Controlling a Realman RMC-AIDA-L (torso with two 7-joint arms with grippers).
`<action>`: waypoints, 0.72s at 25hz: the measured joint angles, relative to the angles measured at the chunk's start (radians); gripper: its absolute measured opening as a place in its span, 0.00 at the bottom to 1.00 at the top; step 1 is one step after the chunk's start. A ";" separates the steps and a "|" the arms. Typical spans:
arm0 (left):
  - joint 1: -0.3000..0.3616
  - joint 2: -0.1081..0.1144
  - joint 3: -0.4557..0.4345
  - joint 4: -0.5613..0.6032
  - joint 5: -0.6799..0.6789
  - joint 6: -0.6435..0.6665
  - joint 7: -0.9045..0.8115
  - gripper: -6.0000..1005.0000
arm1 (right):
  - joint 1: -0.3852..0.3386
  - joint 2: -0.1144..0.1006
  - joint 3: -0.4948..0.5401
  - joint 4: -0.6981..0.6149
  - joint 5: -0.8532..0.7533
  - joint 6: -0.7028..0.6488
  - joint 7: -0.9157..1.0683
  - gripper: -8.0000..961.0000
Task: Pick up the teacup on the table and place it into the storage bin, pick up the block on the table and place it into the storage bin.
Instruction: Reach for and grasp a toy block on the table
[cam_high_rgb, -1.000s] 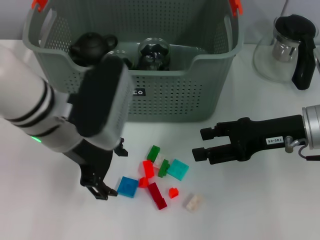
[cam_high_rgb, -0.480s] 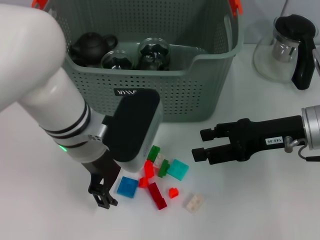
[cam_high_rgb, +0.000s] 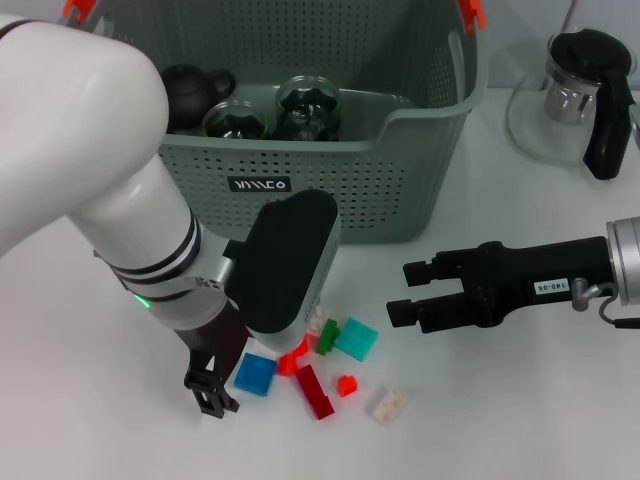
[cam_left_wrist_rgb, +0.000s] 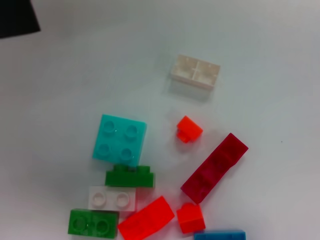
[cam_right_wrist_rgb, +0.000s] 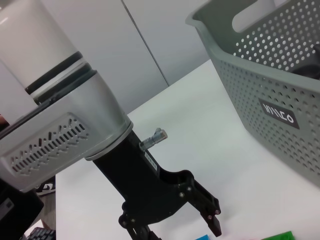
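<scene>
On the white counter (cam_high_rgb: 520, 420), in front of the storage bin (cam_high_rgb: 420, 170), a cluster of small building blocks is lying. The left end effector (cam_high_rgb: 212, 392) is hanging low over the counter at the cluster's left edge, just beside the blue block (cam_high_rgb: 255, 374), its black fingers pointing down; they are spread. Its wrist housing is covering part of the cluster in the head view. The left wrist view is showing the teal block (cam_left_wrist_rgb: 120, 140), a white block (cam_left_wrist_rgb: 195, 72), a small red block (cam_left_wrist_rgb: 189, 128), a long dark red block (cam_left_wrist_rgb: 214, 167), green ones and an orange-red one, all lying loose on the counter. The right end effector (cam_high_rgb: 415, 292) is hovering to the right of the blocks with its fingers spread and holding nothing. Inside the bin a dark teapot (cam_high_rgb: 190, 85) and glass vessels (cam_high_rgb: 305, 108) are sitting. A glass jug (cam_high_rgb: 580, 95) is standing on the counter, right of the bin.
</scene>
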 joint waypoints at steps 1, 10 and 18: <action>-0.001 0.000 0.002 -0.001 0.000 0.000 -0.002 0.86 | -0.001 0.000 0.000 0.000 0.000 0.000 0.000 0.86; -0.008 -0.001 0.017 -0.021 0.005 -0.007 -0.021 0.76 | -0.004 0.000 -0.003 0.000 -0.001 -0.002 -0.003 0.86; -0.012 -0.002 0.033 -0.034 -0.002 -0.024 -0.031 0.48 | -0.005 0.002 -0.002 0.000 0.001 -0.001 -0.014 0.86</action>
